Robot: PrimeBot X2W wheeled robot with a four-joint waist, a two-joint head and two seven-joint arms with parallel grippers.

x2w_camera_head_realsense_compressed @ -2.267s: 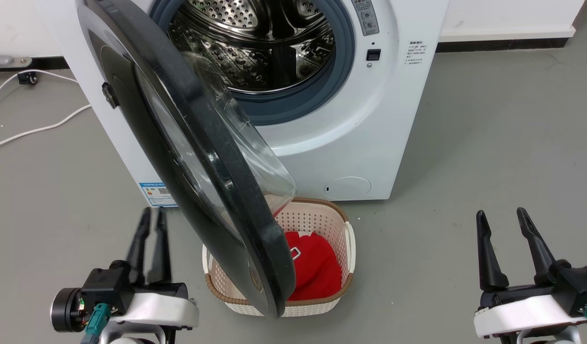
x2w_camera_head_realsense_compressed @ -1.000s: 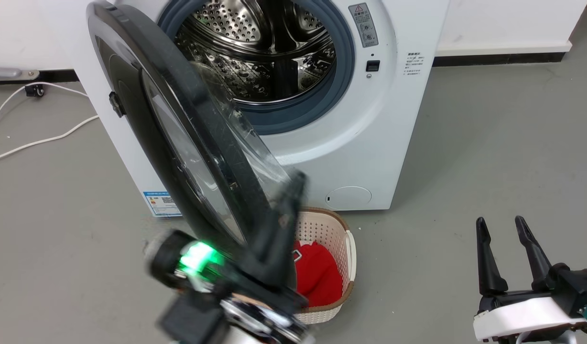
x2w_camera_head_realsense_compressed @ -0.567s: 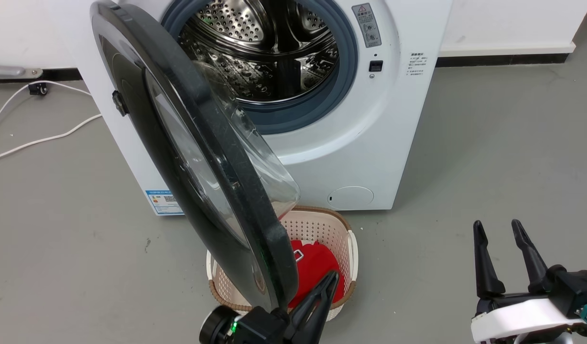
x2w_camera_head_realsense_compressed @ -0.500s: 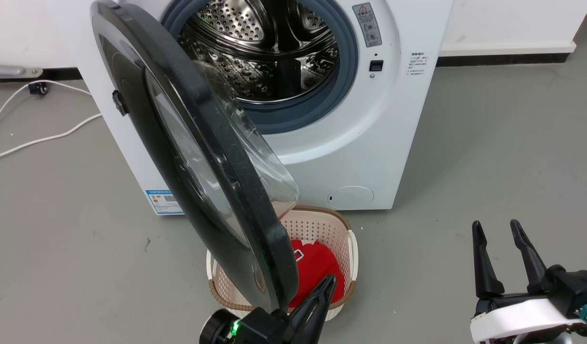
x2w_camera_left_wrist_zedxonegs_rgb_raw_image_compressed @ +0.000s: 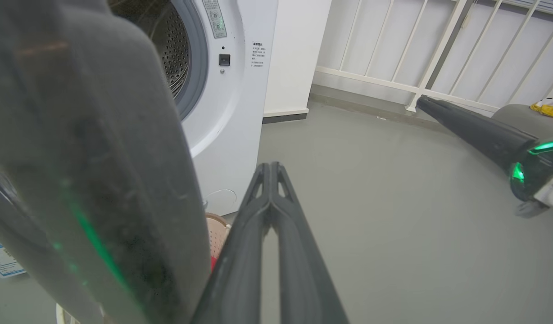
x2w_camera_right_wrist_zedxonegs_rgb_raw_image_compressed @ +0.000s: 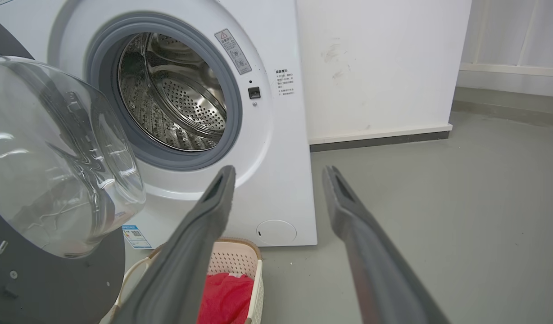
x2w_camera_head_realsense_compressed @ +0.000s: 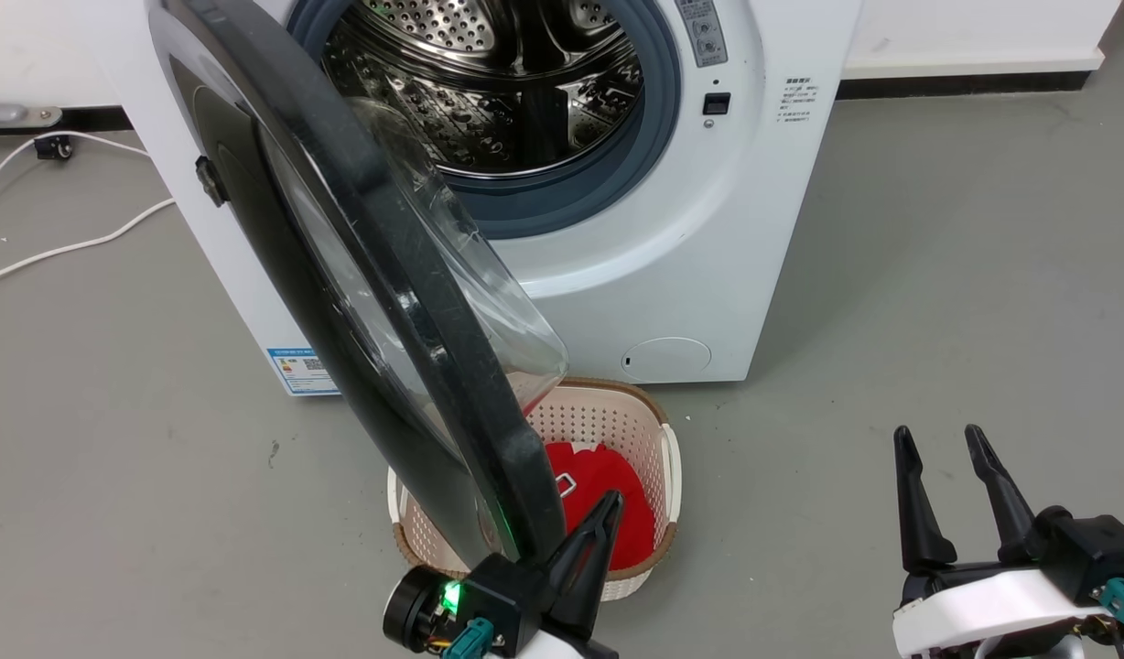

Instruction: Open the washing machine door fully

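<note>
**While the door stands half open, the left jaws sit at its free edge**

Nearest me, the left gripper (x2w_camera_head_realsense_compressed: pixel 610 502) has its jaws pressed together, pinching nothing. Its tip slants up just beside the low free edge of the washing machine door (x2w_camera_head_realsense_compressed: pixel 406 284); whether it touches the rim I cannot tell. The door lies to the robot's left of those jaws. Its disc is nearly edge-on to the robot and runs back to the left side of the washing machine (x2w_camera_head_realsense_compressed: pixel 708 238). The left arm is much the nearer, and I judge that a sideways push to the left would swing the door wide. The right gripper (x2w_camera_head_realsense_compressed: pixel 937 435) hangs well apart, jaws spread and empty. The door has a glossy black rim, and its bulging clear glass bowl (x2w_camera_head_realsense_compressed: pixel 489 302) faces the drum side. Below it a basket (x2w_camera_head_realsense_compressed: pixel 658 430) holds red cloth (x2w_camera_head_realsense_compressed: pixel 640 522); beyond, the steel drum (x2w_camera_head_realsense_compressed: pixel 489 82) gapes.
</note>
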